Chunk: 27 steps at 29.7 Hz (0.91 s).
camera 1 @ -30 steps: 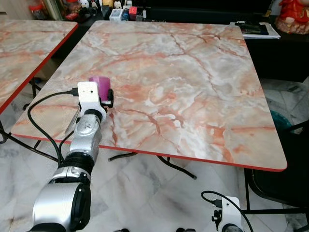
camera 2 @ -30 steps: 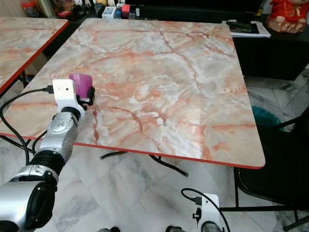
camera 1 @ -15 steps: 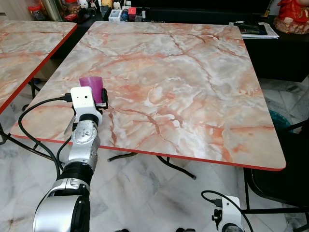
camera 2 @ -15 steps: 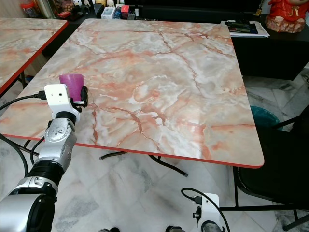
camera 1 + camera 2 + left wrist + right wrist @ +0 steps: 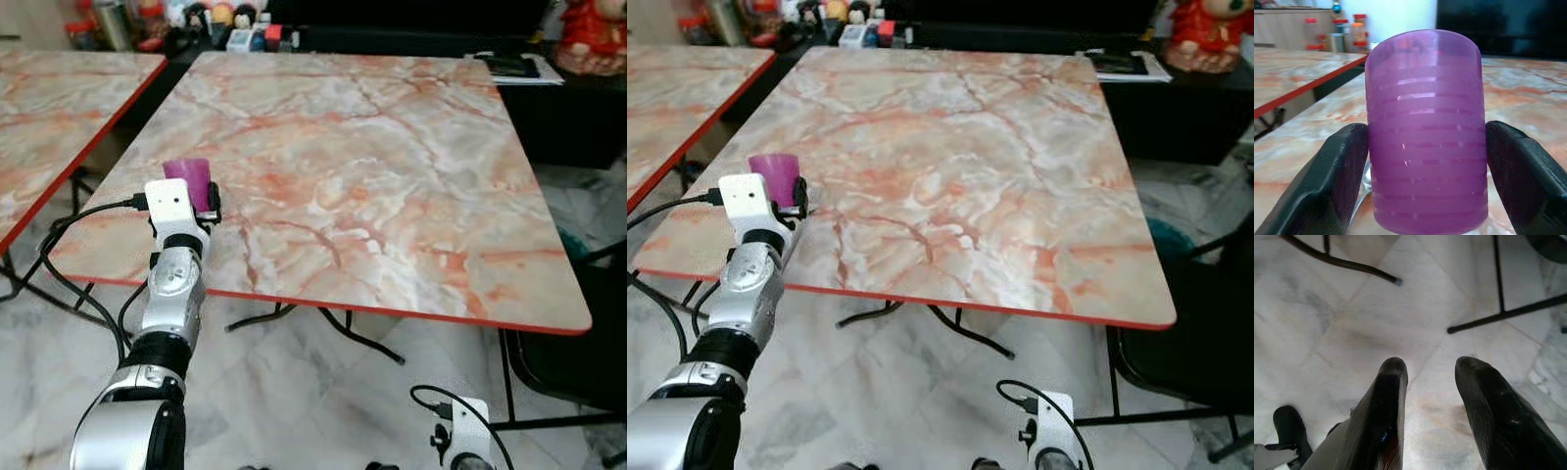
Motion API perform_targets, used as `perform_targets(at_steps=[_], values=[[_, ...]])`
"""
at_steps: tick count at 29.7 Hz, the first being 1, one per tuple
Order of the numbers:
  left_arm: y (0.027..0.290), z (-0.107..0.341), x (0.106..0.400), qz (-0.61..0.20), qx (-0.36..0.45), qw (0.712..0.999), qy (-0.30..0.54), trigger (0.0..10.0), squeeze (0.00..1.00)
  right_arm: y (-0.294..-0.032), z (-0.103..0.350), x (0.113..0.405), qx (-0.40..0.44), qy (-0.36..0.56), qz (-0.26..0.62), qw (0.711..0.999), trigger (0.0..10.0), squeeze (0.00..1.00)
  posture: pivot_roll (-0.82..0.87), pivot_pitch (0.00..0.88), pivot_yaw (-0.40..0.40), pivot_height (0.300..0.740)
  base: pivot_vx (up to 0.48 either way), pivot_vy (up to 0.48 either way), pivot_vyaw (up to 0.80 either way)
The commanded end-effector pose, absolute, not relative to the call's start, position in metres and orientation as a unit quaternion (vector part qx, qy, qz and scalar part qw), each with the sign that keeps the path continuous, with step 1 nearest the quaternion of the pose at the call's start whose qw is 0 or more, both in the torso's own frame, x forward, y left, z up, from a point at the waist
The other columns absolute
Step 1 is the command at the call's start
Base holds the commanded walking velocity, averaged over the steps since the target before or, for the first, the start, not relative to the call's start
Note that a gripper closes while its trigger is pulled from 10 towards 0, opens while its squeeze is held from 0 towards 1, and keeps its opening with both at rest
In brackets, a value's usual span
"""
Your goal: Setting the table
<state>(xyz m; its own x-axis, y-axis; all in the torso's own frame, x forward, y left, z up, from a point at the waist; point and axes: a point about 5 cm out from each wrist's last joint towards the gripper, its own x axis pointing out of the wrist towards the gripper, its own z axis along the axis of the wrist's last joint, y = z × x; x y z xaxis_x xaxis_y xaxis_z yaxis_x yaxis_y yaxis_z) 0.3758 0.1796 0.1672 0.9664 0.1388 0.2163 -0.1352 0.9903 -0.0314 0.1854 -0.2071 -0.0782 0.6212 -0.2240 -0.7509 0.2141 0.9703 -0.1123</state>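
**Purple cup now upright at the table's near-left corner**

Compared to a second ago, the purple cup [image 5: 189,180] went from tilted to standing straight, and it hasn't really shifted spot over the last half second; the whole picture slid a bit, but that's just the camera moving. The left gripper [image 5: 1425,156] has its two black fingers [image 5: 1337,181] pressed against either side of the cup, so it's got a proper grip on it. The cup looks like it's held above the marble table [image 5: 392,166], close to the red edge nearest the robot, on its left side. In the wrist view you can see the ridged rings around the cup.

The right gripper [image 5: 1430,382] just hangs low over the pale tiled floor [image 5: 1376,308], fingers spread apart with nothing between them, near some black chair legs [image 5: 1508,311].
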Motion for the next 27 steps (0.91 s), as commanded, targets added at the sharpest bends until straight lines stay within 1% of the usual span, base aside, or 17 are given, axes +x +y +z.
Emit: perform_targets(at_steps=[1,6,7,9,12,27], values=[[0.186,0.171,0.375,0.078,-0.004,0.990,-0.116,10.0,0.00,-0.203,-0.081,0.181,0.003,0.424,-0.123,0.897,10.0,0.00,-0.07,0.139,0.012,0.740,0.000,0.330,0.00],[0.186,0.174,0.376,0.076,-0.005,0.990,-0.118,10.0,0.00,-0.203,-0.081,0.181,0.003,0.424,-0.121,0.898,10.0,0.00,-0.06,0.136,0.013,0.740,0.000,0.392,0.00],[0.186,0.175,0.377,0.076,-0.005,0.990,-0.119,10.0,0.00,-0.204,-0.077,0.188,0.001,0.413,-0.122,0.903,10.0,0.00,-0.06,0.136,0.014,0.740,0.000,0.480,0.00],[0.186,0.175,0.377,0.076,-0.005,0.990,-0.119,10.0,0.00,-0.204,-0.077,0.188,0.001,0.413,-0.122,0.903,10.0,0.00,-0.06,0.136,0.014,0.740,0.000,0.480,0.00],[0.188,0.177,0.377,0.076,-0.006,0.990,-0.120,10.0,0.00,-0.207,-0.068,0.203,-0.004,0.389,-0.121,0.913,10.0,0.00,-0.06,0.134,0.016,0.740,0.000,0.480,0.00],[0.188,0.185,0.378,0.062,-0.008,0.990,-0.129,10.0,0.00,-0.204,-0.068,0.206,0.002,0.387,-0.117,0.914,10.0,0.00,-0.06,0.123,0.029,0.740,0.000,0.480,0.00]])
